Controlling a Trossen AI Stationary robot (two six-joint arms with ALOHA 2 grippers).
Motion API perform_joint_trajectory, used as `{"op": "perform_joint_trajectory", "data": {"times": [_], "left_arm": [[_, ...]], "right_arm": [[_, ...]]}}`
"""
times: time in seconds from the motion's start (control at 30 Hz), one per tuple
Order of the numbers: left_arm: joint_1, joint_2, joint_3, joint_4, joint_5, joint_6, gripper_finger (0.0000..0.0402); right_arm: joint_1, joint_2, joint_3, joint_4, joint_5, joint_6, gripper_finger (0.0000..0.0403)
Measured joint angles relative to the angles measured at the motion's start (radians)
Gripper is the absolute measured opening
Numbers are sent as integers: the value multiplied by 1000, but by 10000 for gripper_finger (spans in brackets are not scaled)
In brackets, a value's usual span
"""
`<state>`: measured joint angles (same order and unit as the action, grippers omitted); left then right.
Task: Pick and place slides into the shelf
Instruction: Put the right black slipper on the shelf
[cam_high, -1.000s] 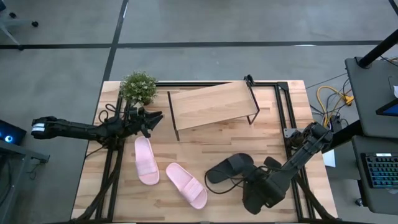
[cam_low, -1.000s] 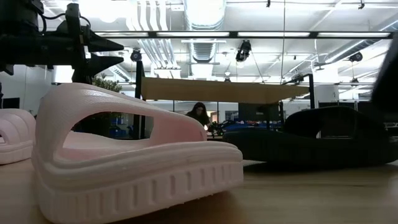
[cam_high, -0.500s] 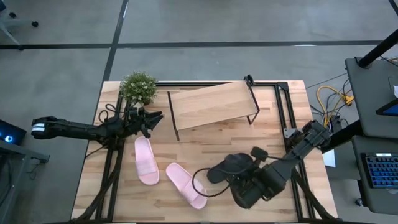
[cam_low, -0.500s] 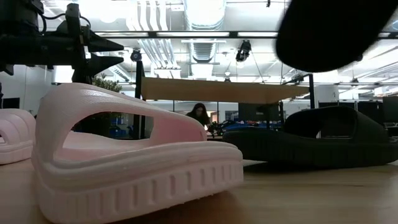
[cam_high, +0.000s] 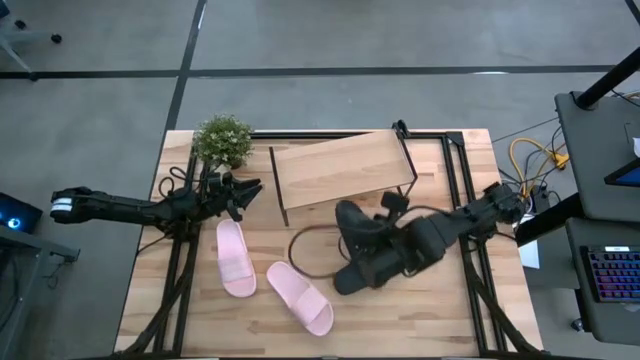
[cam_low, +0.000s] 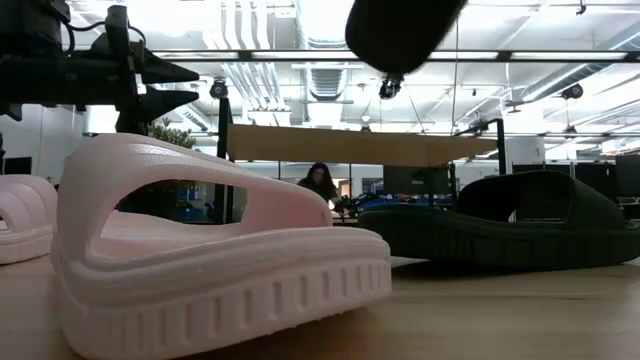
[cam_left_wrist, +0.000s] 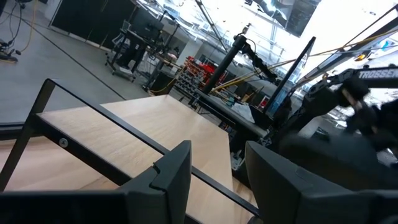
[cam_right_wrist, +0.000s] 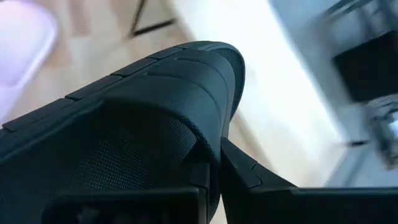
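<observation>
Two pale pink slides (cam_high: 236, 257) (cam_high: 300, 297) lie sole-down on the table's near left. One black slide (cam_high: 347, 282) lies on the table, partly under my right arm. The other black slide (cam_high: 352, 222) hangs in the air just before the shelf (cam_high: 340, 168), with my right gripper (cam_high: 385, 250) shut on it; in the low view it shows high up (cam_low: 400, 30). The shelf stands on its thin black frame at the far middle. My left gripper (cam_high: 245, 190) waits open beside the shelf's left end, nothing between its fingers (cam_left_wrist: 180, 168). My right gripper pinches a thin edge of the black slide (cam_right_wrist: 211, 149) between its two fingers (cam_right_wrist: 249, 180); whether strap or sole rim, I cannot tell. The fingers come slanting down from the table's right. The slide is lifted clear of the table, its rounded end (cam_high: 347, 212) toward the shelf.
A small potted plant (cam_high: 222, 138) stands at the far left corner by my left gripper. A dark cable loop (cam_high: 305, 255) hangs from my right arm over the table's middle. Black frame rails (cam_high: 455, 180) run along both table sides.
My right gripper has risen from the near right of the table and swung left and toward the far edge, to the shelf, rolling as it went. The black slide it holds has come up off the table and hangs clear. The other black slide stayed put.
</observation>
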<state>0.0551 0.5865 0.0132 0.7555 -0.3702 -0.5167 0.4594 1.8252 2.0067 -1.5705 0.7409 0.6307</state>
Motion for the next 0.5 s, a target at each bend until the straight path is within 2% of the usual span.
{"op": "perform_joint_trajectory", "data": {"times": [0.2,0.5], "left_arm": [[0,0,0,0,0,0,136],[0,-1,0,-1,0,-1,136]], "right_arm": [[-86,-72,-8,-1,81,-121,8],[-251,-122,-14,-1,104,-396,8]]}}
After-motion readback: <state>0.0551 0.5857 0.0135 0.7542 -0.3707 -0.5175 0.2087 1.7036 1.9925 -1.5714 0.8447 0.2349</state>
